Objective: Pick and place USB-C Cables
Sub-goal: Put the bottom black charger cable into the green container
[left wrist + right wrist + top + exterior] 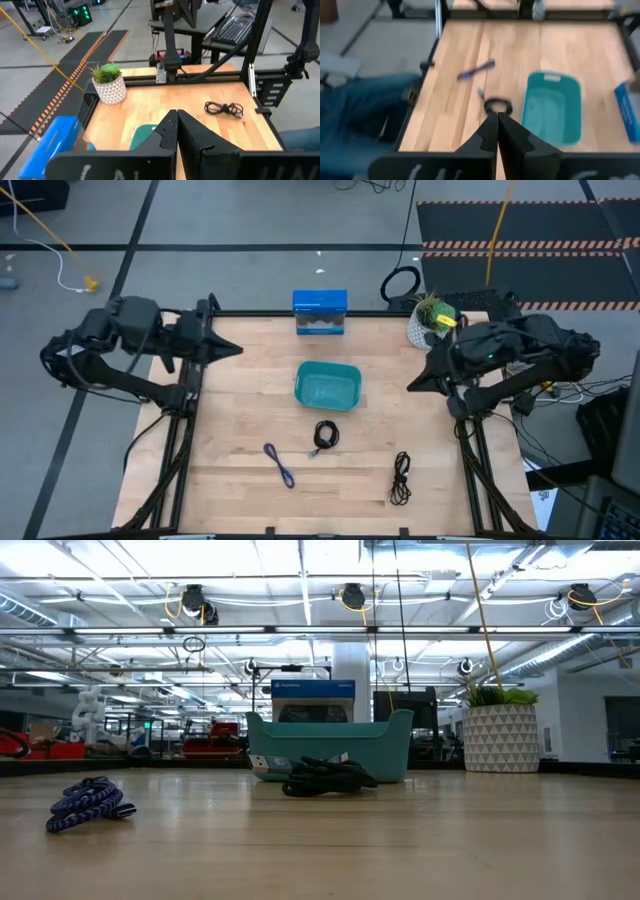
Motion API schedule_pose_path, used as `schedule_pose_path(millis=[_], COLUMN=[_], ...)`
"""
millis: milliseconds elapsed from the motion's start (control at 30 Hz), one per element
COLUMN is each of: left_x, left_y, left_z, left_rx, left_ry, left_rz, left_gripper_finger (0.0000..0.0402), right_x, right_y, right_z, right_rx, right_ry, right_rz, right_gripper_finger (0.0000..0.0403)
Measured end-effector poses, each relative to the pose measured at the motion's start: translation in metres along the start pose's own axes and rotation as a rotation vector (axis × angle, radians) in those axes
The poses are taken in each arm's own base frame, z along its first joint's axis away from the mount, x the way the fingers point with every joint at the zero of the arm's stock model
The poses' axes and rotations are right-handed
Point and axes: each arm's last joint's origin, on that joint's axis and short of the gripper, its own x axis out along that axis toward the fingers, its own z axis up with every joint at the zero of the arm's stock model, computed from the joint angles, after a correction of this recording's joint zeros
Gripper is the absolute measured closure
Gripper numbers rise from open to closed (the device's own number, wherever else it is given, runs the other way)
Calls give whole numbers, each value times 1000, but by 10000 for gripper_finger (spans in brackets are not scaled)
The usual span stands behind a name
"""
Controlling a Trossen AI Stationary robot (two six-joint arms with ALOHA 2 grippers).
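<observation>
Left gripper (232,350) at table's (240,420) edge, fingertips together, cables (326,435) apart

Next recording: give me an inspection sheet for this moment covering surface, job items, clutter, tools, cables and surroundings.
Surface: wooden table, level, bare between items.
Job's things: coiled black cable lies just in front of the teal bin; blue-purple cable to its left; elongated black cable near the front right. All three are outside the bin, which looks empty.
Clutter: blue box behind the bin; potted plant at the back right corner.
Tools: left tool and right tool both shut, raised at the table's sides, holding nothing.
Cables: large black ring loop on the floor beyond the table.
Surroundings: striped floor mat; workshop room behind.
</observation>
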Motion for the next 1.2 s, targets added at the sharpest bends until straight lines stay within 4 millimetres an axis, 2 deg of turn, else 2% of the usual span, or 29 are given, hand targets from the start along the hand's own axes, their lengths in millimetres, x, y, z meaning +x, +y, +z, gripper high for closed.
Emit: schedule_pose_path(millis=[133,233,433,633,900,1200], left_x=[17,30,51,71,92,106], left_y=[-2,-5,-16,-31,-49,-61], left_z=[-11,-19,-36,-54,-79,-106], left_rx=[-5,0,-6,6,9,1], left_ry=[14,11,10,-22,-94,-133], left_rz=[-5,-16,-60,-116,-176,-215], left_gripper_finger=[394,394,394,394,394,394], right_x=[12,30,63,92,134,178], right_y=[6,12,27,54,86,96], right_z=[10,12,6,-2,-36,-83], right_rx=[-9,-23,-62,-115,-158,-206], right_ry=[141,274,495,605,726,772], right_rz=[21,56,71,134,149,158], right_gripper_finger=[399,399,398,398,398,397])
